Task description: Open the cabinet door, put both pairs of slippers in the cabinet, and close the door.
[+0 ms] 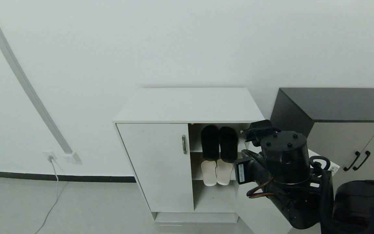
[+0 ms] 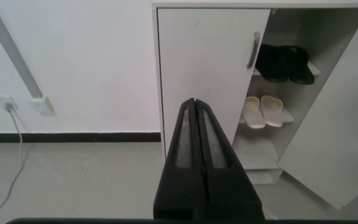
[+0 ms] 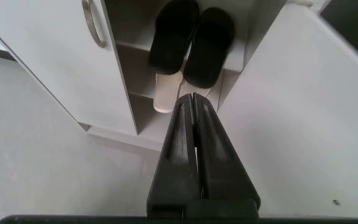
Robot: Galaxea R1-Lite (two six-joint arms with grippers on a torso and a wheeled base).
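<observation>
the white cabinet (image 1: 187, 104) stood with its right door (image 3: 303, 112) swung open and its left door (image 1: 154, 165) shut. inside the cabinet, the black slippers (image 1: 219, 143) lay side by side on the upper shelf (image 1: 195, 150), and the white slippers (image 1: 216, 169) lay on the middle shelf (image 1: 196, 178) just below. the right gripper (image 3: 193, 98), fingers pressed together and empty, hung before the cabinet's open half, beside the open door. the left gripper (image 2: 195, 102), likewise closed on nothing, faced the cabinet's shut door, well apart from it.
</observation>
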